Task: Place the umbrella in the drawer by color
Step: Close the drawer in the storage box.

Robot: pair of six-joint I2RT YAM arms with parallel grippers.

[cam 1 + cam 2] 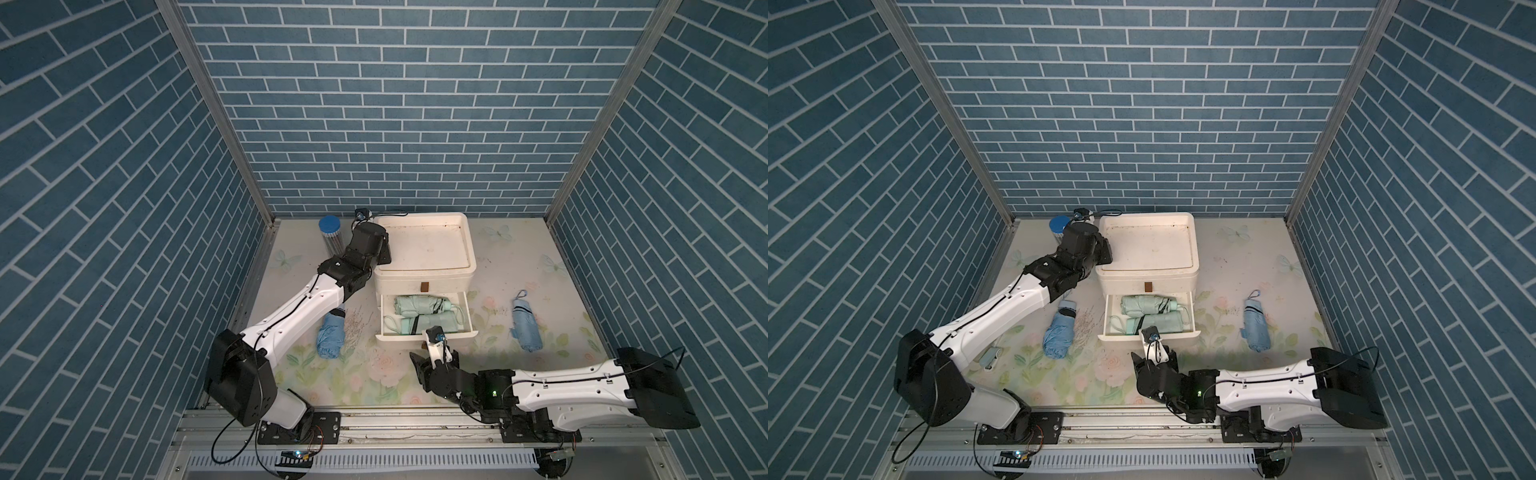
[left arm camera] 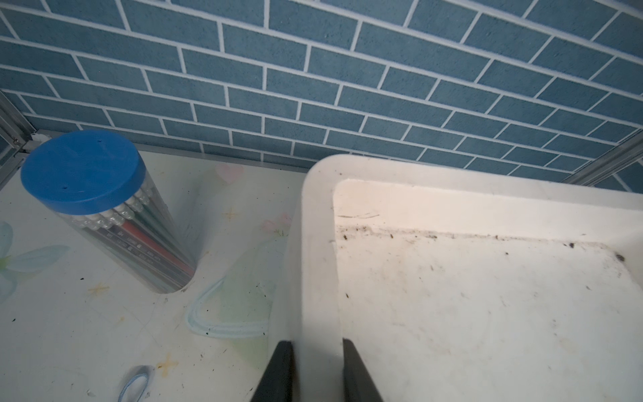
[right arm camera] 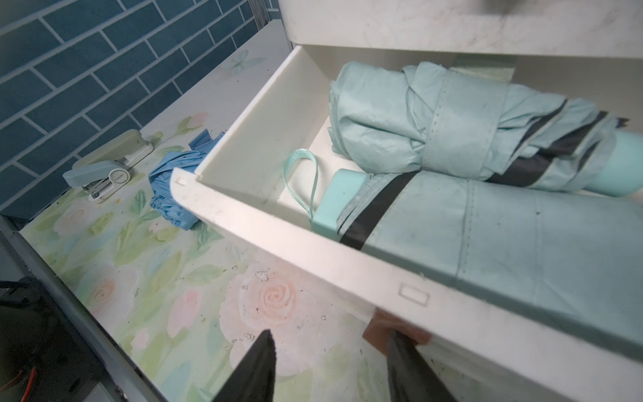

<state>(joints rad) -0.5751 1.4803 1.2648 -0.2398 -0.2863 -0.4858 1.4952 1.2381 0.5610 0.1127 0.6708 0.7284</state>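
The white drawer cabinet (image 1: pixel 415 279) stands at the back of the table with its lower drawer (image 1: pixel 428 335) pulled out. Two mint-green folded umbrellas (image 3: pixel 452 121) (image 3: pixel 504 222) lie side by side in it. A blue umbrella (image 1: pixel 331 337) lies on the table left of the drawer, and another blue one (image 1: pixel 527 326) lies to its right. My left gripper (image 2: pixel 317 343) is shut on the cabinet's top left rim (image 2: pixel 315 243), one finger on each side. My right gripper (image 3: pixel 328 336) is open, low in front of the drawer, with one finger touching its brown handle (image 3: pixel 381 329).
A clear tube of pencils with a blue lid (image 2: pixel 83 170) stands at the back left beside the cabinet. A pale stapler (image 3: pixel 108 163) lies near the left wall. Blue brick walls close in three sides, and a metal rail runs along the front.
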